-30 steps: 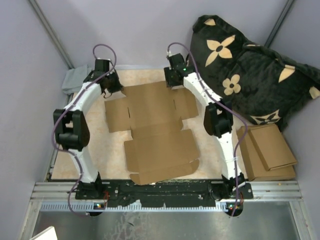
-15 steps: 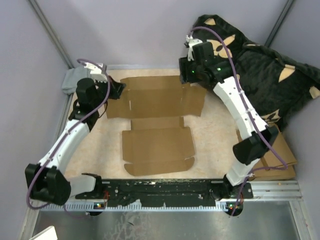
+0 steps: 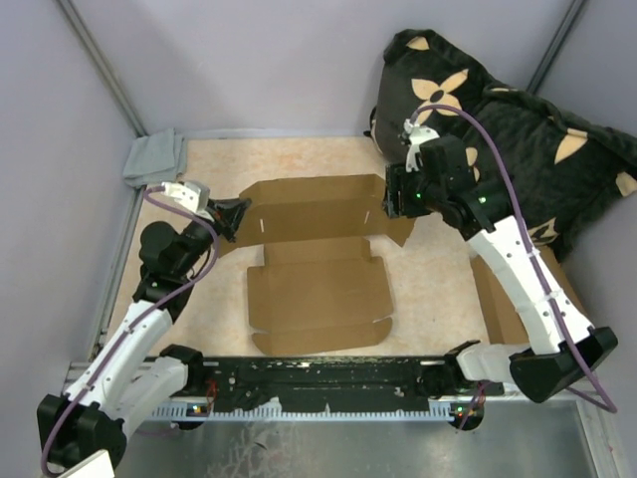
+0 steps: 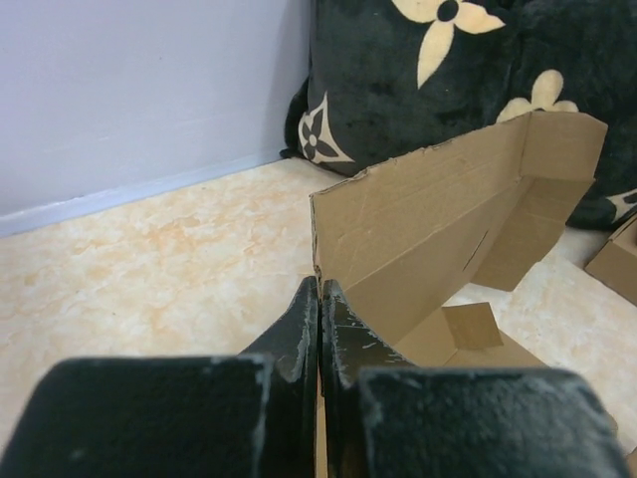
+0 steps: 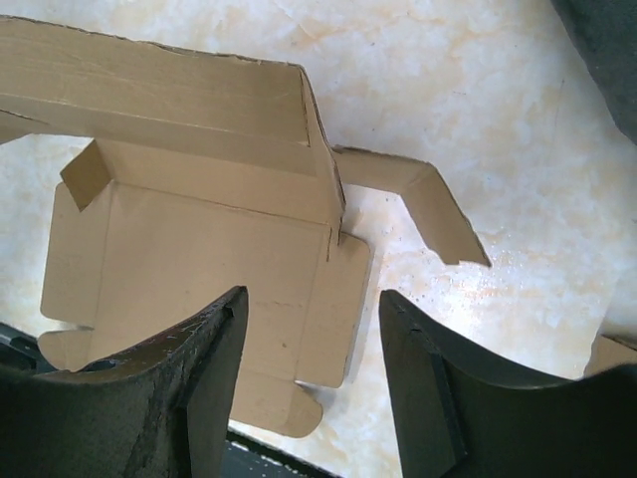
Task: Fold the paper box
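Left gripper [image 4: 318,287]: closed, its tips at the left corner of the upturned panel of the box [image 3: 318,294]. Right gripper [image 5: 311,299]: jaws apart, holding nothing, above that panel's right end. Box base lies flat on the table [image 3: 214,299].

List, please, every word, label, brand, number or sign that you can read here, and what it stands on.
None: no readable text in any view.
The paper box is plain, unprinted brown cardboard.
The dark cushion bears only cream flower shapes, no letters.
The smaller cardboard piece shows no print.
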### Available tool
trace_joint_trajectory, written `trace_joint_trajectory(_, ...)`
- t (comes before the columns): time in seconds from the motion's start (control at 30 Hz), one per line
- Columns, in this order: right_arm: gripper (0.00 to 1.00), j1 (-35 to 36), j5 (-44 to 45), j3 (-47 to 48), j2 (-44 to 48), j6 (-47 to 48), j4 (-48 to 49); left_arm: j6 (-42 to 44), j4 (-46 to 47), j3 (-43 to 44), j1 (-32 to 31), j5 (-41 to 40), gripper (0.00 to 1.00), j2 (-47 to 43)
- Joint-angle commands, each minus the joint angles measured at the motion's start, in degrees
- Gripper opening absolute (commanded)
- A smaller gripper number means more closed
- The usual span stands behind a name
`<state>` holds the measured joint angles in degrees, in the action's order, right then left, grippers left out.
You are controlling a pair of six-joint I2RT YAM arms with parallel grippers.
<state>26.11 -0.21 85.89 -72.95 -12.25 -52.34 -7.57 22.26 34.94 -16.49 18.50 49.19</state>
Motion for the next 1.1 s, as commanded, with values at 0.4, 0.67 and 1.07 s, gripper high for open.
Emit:
trace_joint_trajectory(0.4, 0.54, 0.08, 0.89, 5.25, -2.54, 1.06, -4.35, 7.4, 13.91, -10.43, -0.47, 7.83, 0.0, -9.23)
trace_joint_trajectory(0.67, 0.41, 0.09, 0.78, 9.13, -7.54, 2.21, -4.87, 8.95, 14.35, -12.37, -0.73, 7.94, 0.0, -11.37)
trace_joint_trajectory(1.07, 0.0, 0.13, -1.02, 6.17, -8.81, 0.86, -4.33, 6.56, 11.42, -10.73, -0.9, 4.29, 0.2, -10.21)
